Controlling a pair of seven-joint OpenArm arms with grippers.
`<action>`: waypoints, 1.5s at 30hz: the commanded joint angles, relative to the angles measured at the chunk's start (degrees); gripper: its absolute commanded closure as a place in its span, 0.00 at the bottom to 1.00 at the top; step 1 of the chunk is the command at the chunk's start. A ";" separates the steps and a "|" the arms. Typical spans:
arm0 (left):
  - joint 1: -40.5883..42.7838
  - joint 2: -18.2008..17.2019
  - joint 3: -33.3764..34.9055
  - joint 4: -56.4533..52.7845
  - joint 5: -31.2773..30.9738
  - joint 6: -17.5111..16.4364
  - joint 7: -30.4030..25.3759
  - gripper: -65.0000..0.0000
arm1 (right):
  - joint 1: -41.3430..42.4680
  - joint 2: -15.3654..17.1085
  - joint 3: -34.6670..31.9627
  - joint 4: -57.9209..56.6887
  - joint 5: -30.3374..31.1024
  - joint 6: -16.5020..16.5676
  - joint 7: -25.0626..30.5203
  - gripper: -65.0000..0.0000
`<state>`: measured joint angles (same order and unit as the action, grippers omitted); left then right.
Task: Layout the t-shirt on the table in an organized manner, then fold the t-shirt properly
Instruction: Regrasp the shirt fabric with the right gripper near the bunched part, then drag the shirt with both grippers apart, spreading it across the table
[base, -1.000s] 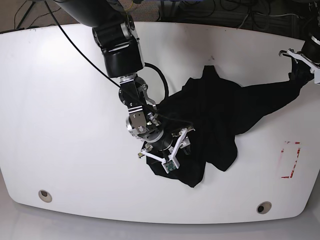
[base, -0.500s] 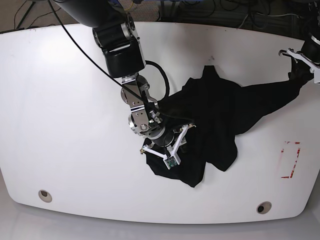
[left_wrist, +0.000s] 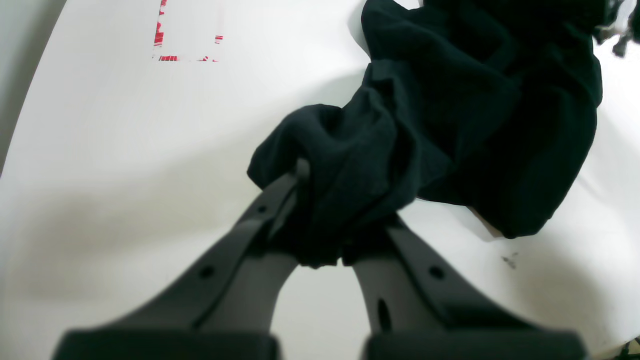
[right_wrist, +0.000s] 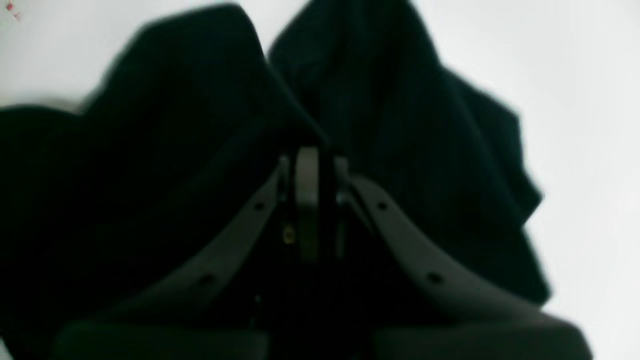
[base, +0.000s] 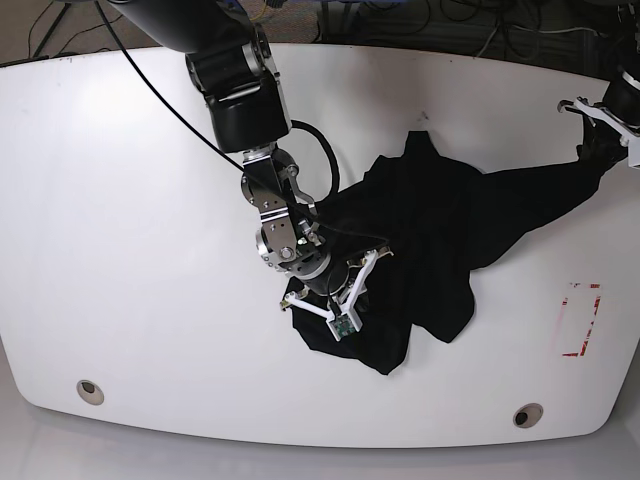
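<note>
The black t-shirt (base: 440, 230) lies crumpled on the white table (base: 130, 250), with one part stretched out to the far right. There my left gripper (base: 600, 135) is shut on that end; in the left wrist view the left gripper (left_wrist: 345, 200) has bunched cloth (left_wrist: 450, 100) between its fingers. My right gripper (base: 335, 300) is shut on the near left part of the t-shirt. In the blurred right wrist view the right gripper (right_wrist: 310, 170) is shut, with a ridge of the black cloth (right_wrist: 400, 125) rising to its tips. No print shows on the t-shirt.
A red rectangular marking (base: 580, 320) is at the table's near right, also seen as the red marking (left_wrist: 187, 47) in the left wrist view. Two round holes (base: 90, 391) (base: 527, 414) sit near the front edge. A cable (base: 320, 150) loops off the right arm.
My right gripper's jaws have closed from wide open onto the cloth. The left arm and the stretched end have not moved.
</note>
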<state>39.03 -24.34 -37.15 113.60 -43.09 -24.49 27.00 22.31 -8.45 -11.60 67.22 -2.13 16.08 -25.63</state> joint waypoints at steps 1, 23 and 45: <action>0.05 -0.94 -0.70 0.82 -0.65 -0.08 -1.64 1.00 | 0.95 -0.21 0.74 4.91 0.33 -0.03 0.79 1.00; -5.05 -1.02 -0.88 0.64 0.67 -0.08 -1.55 1.00 | -0.81 5.06 2.50 20.91 0.15 0.06 -4.22 1.00; -31.77 -2.52 0.53 0.82 18.17 0.01 7.15 1.00 | 4.82 19.13 2.50 29.53 0.50 0.41 -2.72 1.00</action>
<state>10.68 -24.58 -35.99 113.38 -24.14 -24.75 33.19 24.01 9.78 -9.34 95.66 -2.04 16.95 -30.41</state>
